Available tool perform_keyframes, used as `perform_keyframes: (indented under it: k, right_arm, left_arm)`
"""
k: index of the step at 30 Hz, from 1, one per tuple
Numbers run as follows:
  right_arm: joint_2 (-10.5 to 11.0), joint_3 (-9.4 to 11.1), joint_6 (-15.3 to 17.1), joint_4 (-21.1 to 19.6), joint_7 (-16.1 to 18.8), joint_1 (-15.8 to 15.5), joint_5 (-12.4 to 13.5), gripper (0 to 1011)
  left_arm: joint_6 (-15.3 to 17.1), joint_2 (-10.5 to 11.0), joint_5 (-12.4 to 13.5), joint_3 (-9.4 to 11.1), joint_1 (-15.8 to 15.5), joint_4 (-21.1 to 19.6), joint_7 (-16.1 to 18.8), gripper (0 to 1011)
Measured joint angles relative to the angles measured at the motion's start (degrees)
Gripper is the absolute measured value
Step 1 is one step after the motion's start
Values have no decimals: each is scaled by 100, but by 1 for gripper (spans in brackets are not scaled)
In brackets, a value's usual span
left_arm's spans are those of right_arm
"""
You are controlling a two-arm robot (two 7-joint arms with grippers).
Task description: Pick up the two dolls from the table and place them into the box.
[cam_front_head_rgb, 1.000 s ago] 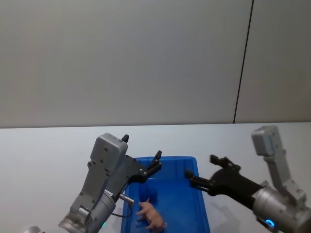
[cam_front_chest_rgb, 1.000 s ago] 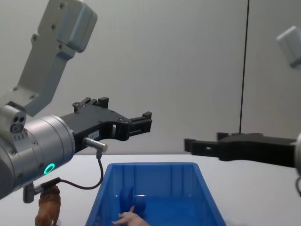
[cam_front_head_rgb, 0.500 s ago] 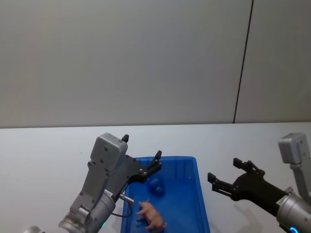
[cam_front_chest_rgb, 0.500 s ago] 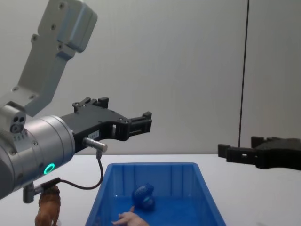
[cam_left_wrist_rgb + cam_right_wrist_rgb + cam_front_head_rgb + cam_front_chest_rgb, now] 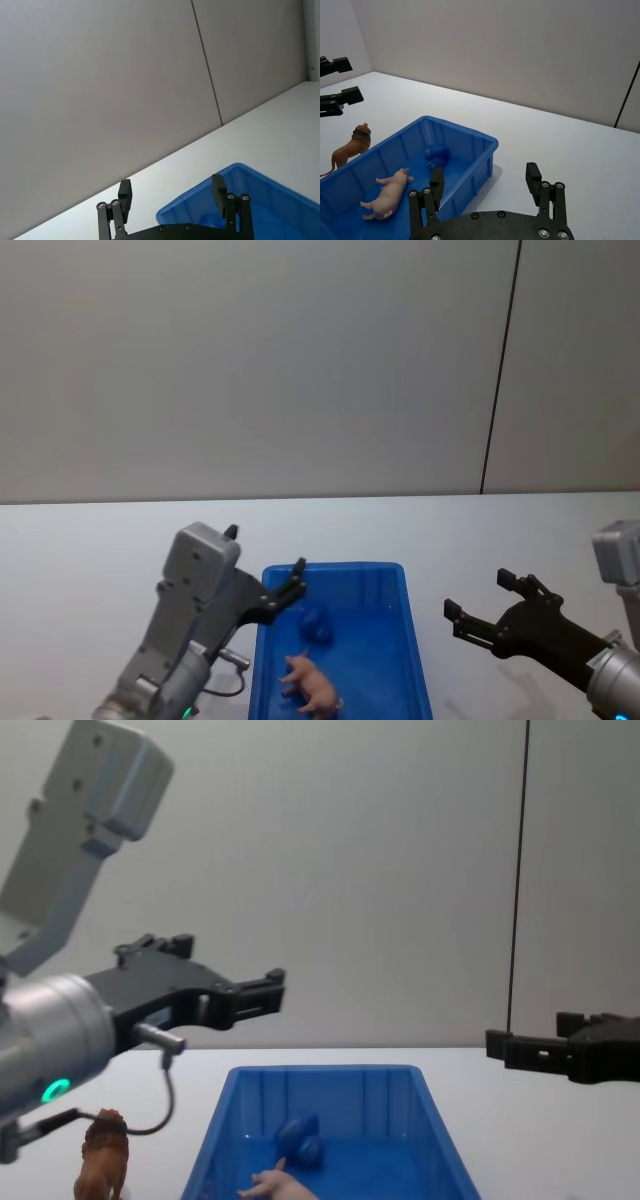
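The blue box (image 5: 398,585) stands on the white table (image 5: 90,540) between my two arms. Two dolls lie inside it: a pale pink pig (image 5: 313,687) on its side and a blue round-headed figure (image 5: 318,623) just behind it. The right wrist view shows the pig (image 5: 388,192) and the blue figure (image 5: 436,155) on the box floor. My left gripper (image 5: 265,550) hangs open and empty over the box's left rim. To the right of the box, my right gripper (image 5: 477,595) is raised off the table, open and empty.
A brown lion (image 5: 103,1161) stands on the table just left of the box; the right wrist view also has the lion (image 5: 350,147) there. A grey wall with a dark vertical seam (image 5: 500,370) rises behind the table.
The blue figure came to rest in the box. My right gripper drew back to the right, away from the box. My left gripper shifted left and back.
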Motion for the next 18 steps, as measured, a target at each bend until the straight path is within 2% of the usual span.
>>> perform_keyframes:
  k: [11, 18]
  right_arm:
    - [41, 24, -24, -20, -10, -35, 15, 1003]
    - [55, 32, -32, -24, -16, -49, 19, 1003]
  left_arm:
    - [343, 454, -144, -185, 418, -329, 353, 1002]
    - [492, 611, -265, -245, 633, -372, 494, 1001]
